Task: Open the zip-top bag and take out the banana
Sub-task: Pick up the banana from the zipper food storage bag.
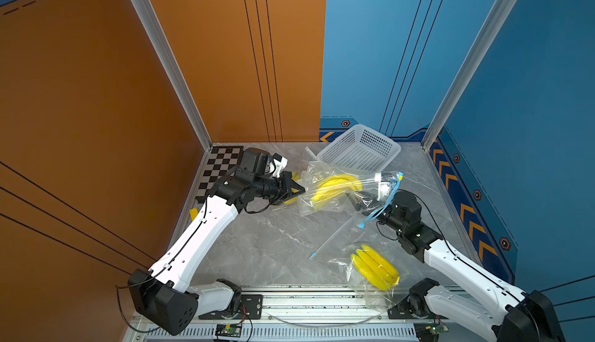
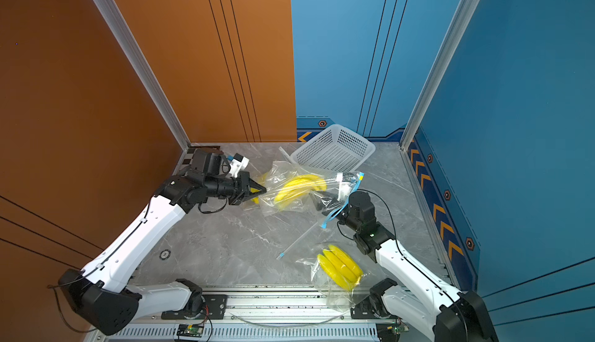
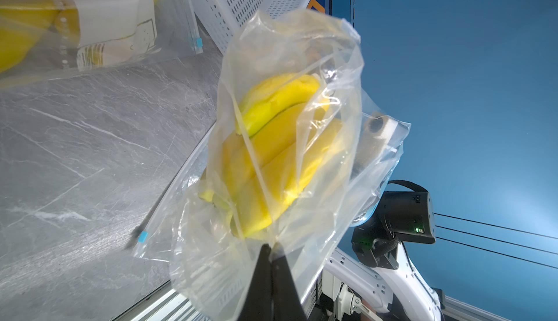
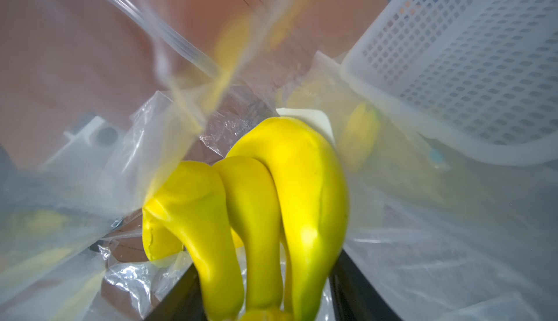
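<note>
The banana (image 1: 335, 186) lies inside the zip-top bag (image 1: 314, 206), stretched between the arms mid-frame in both top views, just below the white basket (image 1: 341, 150). The left tool (image 1: 301, 191) is clenched on the bag's closed end. The right tool (image 4: 264, 286) is inside the open mouth, jaws flanking the bunch; a firm grip cannot be told. Done well, the left keeps the plastic taut while the right draws straight back toward lower right. The left forearm slants up-right; the right wrist angles up-left.

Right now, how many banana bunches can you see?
3. One bunch in the lifted bag the left claw pinches; a second bunch bagged by the front rail; a third bunch bagged beside the basket, partly hidden. More may be hidden.
</note>
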`<move>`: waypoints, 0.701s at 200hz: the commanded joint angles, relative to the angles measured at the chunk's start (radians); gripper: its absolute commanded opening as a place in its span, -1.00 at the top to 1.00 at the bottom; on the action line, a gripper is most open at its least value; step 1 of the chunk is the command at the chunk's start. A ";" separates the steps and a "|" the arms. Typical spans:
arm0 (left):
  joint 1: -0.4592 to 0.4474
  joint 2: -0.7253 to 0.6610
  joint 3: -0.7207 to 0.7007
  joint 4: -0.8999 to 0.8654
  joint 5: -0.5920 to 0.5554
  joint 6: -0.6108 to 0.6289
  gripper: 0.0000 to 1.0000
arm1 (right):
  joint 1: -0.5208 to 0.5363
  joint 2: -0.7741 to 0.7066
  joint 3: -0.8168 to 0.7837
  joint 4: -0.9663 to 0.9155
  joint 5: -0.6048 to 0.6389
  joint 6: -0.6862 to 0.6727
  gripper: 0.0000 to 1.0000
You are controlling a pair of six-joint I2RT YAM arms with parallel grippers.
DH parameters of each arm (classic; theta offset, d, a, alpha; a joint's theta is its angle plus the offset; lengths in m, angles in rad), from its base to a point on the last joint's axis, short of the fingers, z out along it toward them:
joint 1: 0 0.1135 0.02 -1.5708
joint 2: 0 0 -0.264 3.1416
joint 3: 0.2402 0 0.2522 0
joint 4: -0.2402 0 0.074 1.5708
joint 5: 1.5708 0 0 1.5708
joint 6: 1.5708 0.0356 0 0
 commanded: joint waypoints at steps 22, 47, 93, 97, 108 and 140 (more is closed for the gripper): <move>0.042 -0.002 0.028 -0.051 0.008 0.002 1.00 | -0.016 -0.053 0.020 -0.093 0.054 -0.042 0.09; 0.057 0.007 0.029 -0.050 0.008 0.002 1.00 | -0.007 -0.040 0.040 -0.142 0.008 -0.054 0.32; 0.089 0.024 0.031 -0.072 -0.027 0.025 1.00 | 0.016 -0.059 0.055 -0.264 -0.001 -0.063 0.57; 0.092 0.026 0.030 -0.072 -0.027 0.025 1.00 | 0.018 -0.061 0.055 -0.274 -0.004 -0.061 0.57; 0.099 0.032 0.029 -0.073 -0.036 0.026 1.00 | 0.021 -0.067 0.054 -0.293 -0.013 -0.050 0.57; 0.116 0.069 0.062 -0.122 -0.112 0.093 1.00 | 0.026 -0.050 0.065 -0.392 -0.057 0.015 0.57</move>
